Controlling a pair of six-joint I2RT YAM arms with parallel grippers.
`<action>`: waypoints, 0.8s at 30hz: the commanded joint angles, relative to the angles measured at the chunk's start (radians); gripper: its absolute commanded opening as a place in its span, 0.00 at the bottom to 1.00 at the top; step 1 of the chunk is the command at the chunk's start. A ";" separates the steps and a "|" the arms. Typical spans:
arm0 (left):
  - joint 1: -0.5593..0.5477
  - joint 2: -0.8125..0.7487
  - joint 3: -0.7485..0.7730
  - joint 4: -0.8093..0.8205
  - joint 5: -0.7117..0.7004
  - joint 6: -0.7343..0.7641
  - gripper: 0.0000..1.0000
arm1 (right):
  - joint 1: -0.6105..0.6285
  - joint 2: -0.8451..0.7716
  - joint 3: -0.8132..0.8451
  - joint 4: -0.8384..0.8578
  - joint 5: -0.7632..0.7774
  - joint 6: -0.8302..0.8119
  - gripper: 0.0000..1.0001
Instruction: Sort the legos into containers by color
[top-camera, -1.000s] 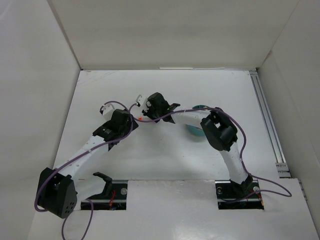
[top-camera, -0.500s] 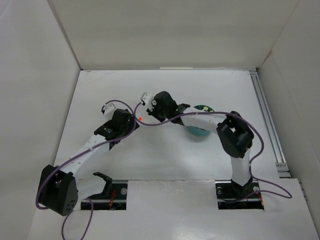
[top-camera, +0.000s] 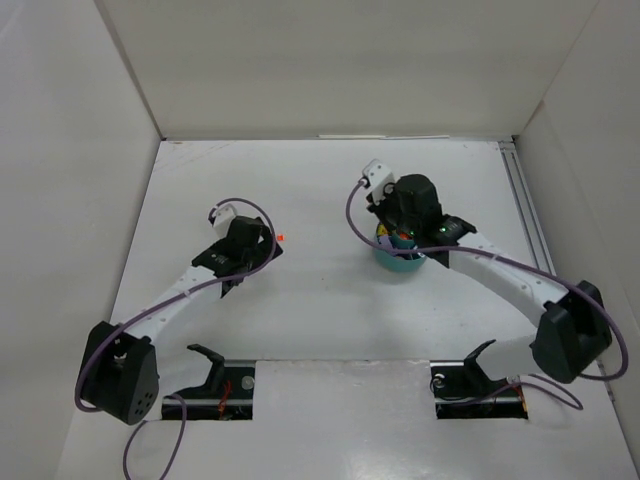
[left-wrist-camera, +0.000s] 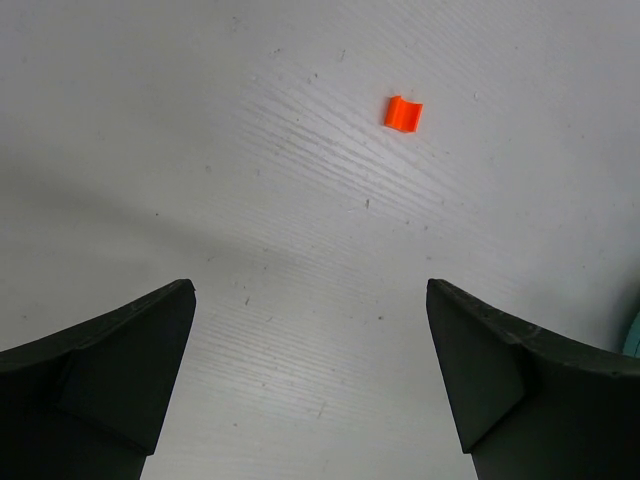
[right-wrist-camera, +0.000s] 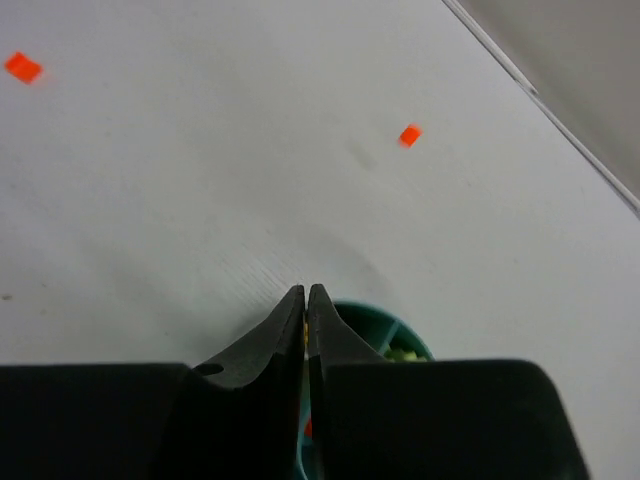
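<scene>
An orange lego (left-wrist-camera: 403, 113) lies on the white table ahead of my left gripper (left-wrist-camera: 308, 290), which is open and empty a little above the table. In the top view this lego (top-camera: 283, 237) sits just right of the left gripper (top-camera: 266, 244). My right gripper (right-wrist-camera: 306, 292) is shut, with nothing between its tips, above the near rim of the round teal dish (right-wrist-camera: 372, 322). The dish (top-camera: 396, 263) holds pale yellow-green pieces (right-wrist-camera: 402, 352). One more orange lego lies on the table beyond it.
White walls enclose the table on three sides. A metal rail (top-camera: 535, 240) runs along the right edge. The right arm's forearm (top-camera: 500, 270) stretches from the right base to the dish.
The right arm has swung from beside the left gripper, near the orange lego, rightward to over the teal dish. The left arm has barely moved.
</scene>
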 joint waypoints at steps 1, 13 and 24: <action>-0.004 0.016 0.020 0.028 0.004 0.018 1.00 | -0.044 -0.121 -0.086 0.003 0.051 0.027 0.11; -0.013 0.046 0.059 0.038 -0.006 0.028 1.00 | -0.112 -0.225 -0.156 -0.041 0.033 0.027 0.12; -0.013 0.203 0.157 0.089 0.024 0.093 0.99 | -0.133 -0.235 -0.137 -0.050 0.042 0.017 0.13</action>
